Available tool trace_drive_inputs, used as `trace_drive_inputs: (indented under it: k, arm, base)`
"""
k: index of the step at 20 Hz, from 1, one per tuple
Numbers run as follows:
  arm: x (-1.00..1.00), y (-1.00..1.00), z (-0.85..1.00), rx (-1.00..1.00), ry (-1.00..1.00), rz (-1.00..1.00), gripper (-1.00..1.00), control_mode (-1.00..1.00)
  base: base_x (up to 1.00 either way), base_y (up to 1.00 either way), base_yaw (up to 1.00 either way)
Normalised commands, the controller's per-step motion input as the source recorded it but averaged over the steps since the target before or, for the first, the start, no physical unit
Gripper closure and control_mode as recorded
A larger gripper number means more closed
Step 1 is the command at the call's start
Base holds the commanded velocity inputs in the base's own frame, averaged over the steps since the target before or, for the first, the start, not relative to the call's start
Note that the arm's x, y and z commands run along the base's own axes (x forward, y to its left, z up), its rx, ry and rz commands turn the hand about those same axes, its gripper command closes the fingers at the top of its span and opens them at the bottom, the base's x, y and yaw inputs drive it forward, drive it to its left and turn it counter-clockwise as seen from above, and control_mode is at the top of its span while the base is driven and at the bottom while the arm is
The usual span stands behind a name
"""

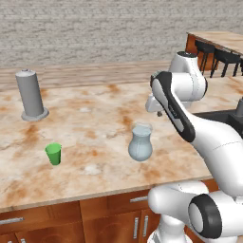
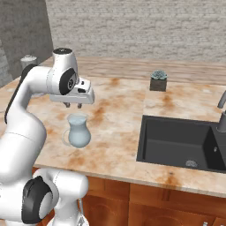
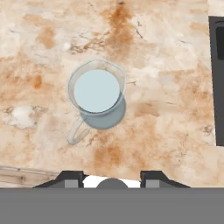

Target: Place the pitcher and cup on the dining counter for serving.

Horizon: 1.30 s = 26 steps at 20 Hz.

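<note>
The pale blue-grey pitcher stands upright on the marble kitchen counter, near its front edge. From above, its round mouth sits in the middle of the hand view, with the handle pointing toward the counter's front. My gripper hovers above the pitcher, a little in front of it, open and holding nothing. The green cup stands upright well to the pitcher's left. The dining counter lies far off at the back right, across the wooden floor.
A tall grey cylinder stands at the counter's back left. A black sink with a faucet is right of the pitcher, and a small potted plant stands behind it. Black stools line the dining counter.
</note>
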Motion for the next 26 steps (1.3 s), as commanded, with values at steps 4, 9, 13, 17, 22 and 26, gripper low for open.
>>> trace_drive_inputs:
  k: [4,9,13,17,22,26]
  arm:
    - [0.0,0.0,-0.01,0.0,-0.03,0.0,-1.0,-1.0]
    - [-0.07,0.05,0.0,0.0,-0.02,0.0,-1.0,-1.0]
    - [-0.41,0.49,-0.43,-0.08,0.0,-0.1,-1.0,-1.0]
    - [-0.08,0.58,-0.92,-0.07,0.13,-0.24,-1.0,-1.0]
    - [0.0,0.36,-0.8,0.0,0.05,-0.32,-1.0,-1.0]
    - [0.0,0.28,-0.48,0.0,0.0,-0.27,-1.0,-1.0]
  base:
    - [0.0,0.0,0.0]
    - [0.0,0.0,0.0]
    - [0.0,0.0,0.0]
    - [0.0,0.0,0.0]
    - [0.0,0.0,0.0]
    - [0.0,0.0,0.0]
